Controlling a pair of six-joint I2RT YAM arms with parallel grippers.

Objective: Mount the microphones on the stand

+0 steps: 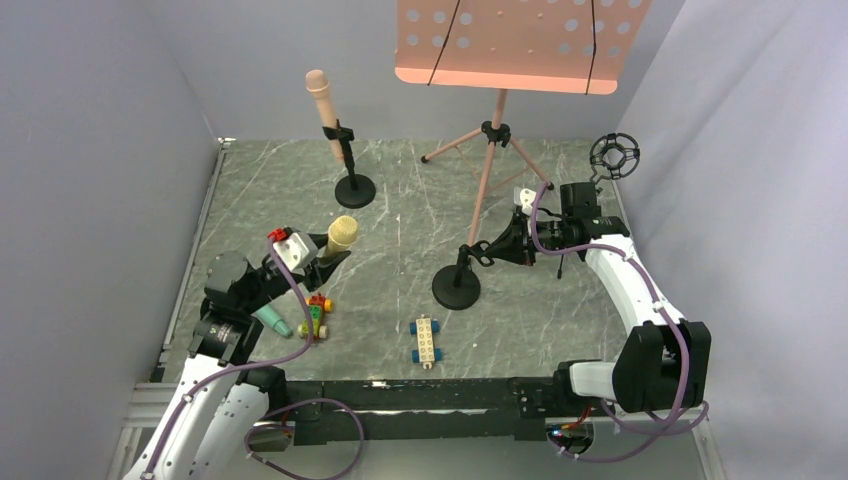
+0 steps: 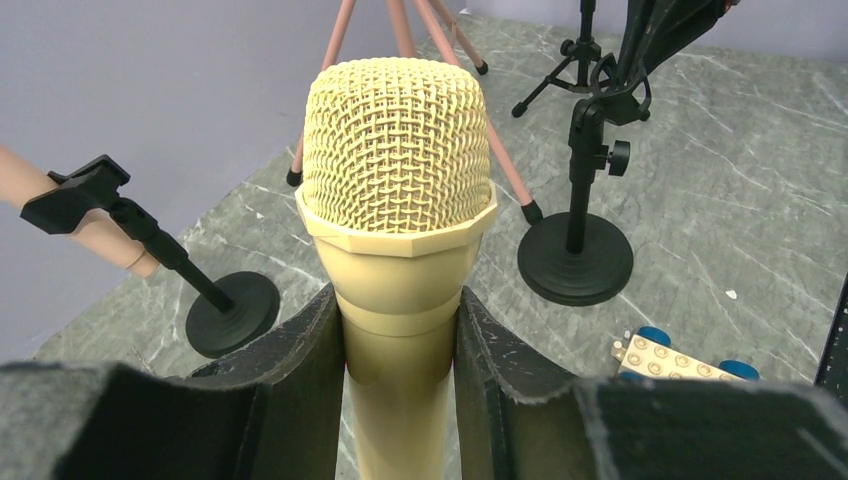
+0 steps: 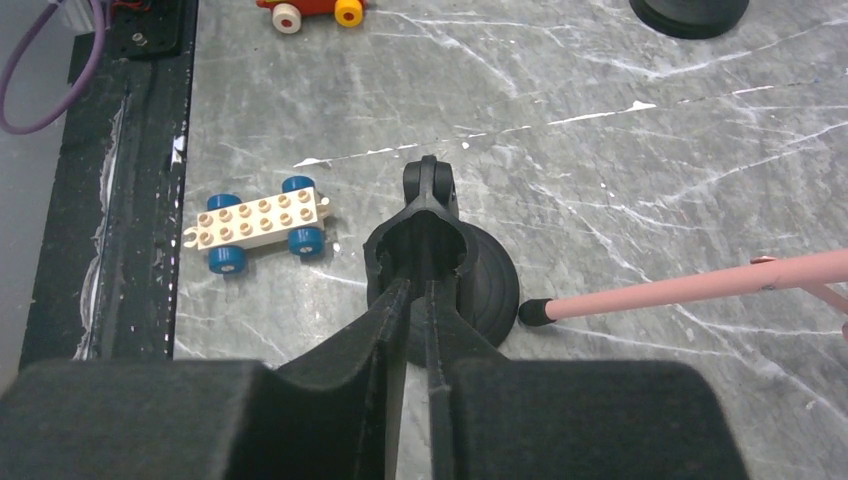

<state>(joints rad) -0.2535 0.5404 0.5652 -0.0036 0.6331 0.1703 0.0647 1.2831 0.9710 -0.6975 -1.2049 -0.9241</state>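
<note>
My left gripper is shut on the pale yellow microphone, just below its mesh head, and holds it above the table's left side. The pink microphone sits in the clip of the back-left stand. The teal-green microphone lies on the table by my left arm. The second stand is at mid-table with nothing in its clip. My right gripper is at that clip's open mouth, its jaws nearly together.
A colourful brick car and a white car with blue wheels lie near the front. A pink music stand on a tripod rises at the back. A black ring mount is at the right wall.
</note>
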